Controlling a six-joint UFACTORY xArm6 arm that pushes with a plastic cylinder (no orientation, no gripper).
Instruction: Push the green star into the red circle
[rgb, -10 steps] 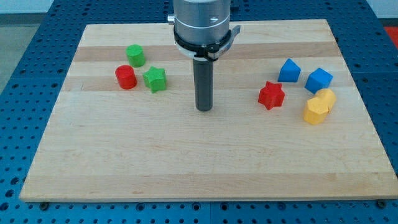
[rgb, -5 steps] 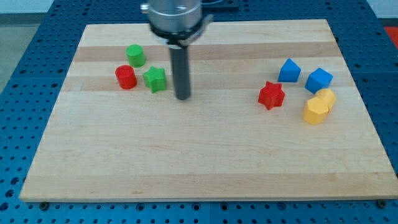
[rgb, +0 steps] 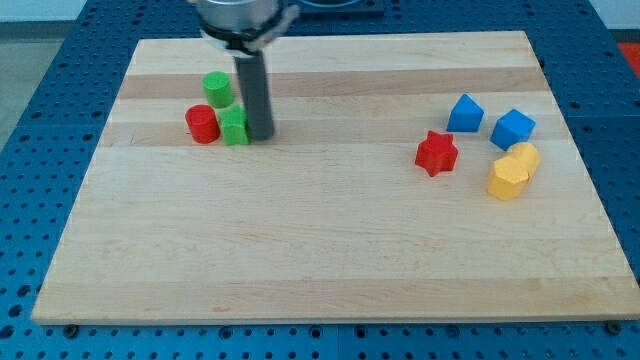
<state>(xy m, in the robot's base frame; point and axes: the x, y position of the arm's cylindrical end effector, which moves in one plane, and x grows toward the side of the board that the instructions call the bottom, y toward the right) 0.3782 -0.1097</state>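
The green star (rgb: 234, 127) lies at the upper left of the wooden board (rgb: 320, 250). It touches the red circle (rgb: 202, 124) on its left. My tip (rgb: 260, 135) is against the star's right side. The rod hides the star's right edge.
A green circle (rgb: 217, 89) sits just above the red circle. At the view's right are a red star (rgb: 436, 153), two blue blocks (rgb: 465, 113) (rgb: 513, 129) and two yellow blocks (rgb: 508, 179) (rgb: 524, 157).
My tip has moved left across the board to the green star. The star has slid left and now touches the red circle.
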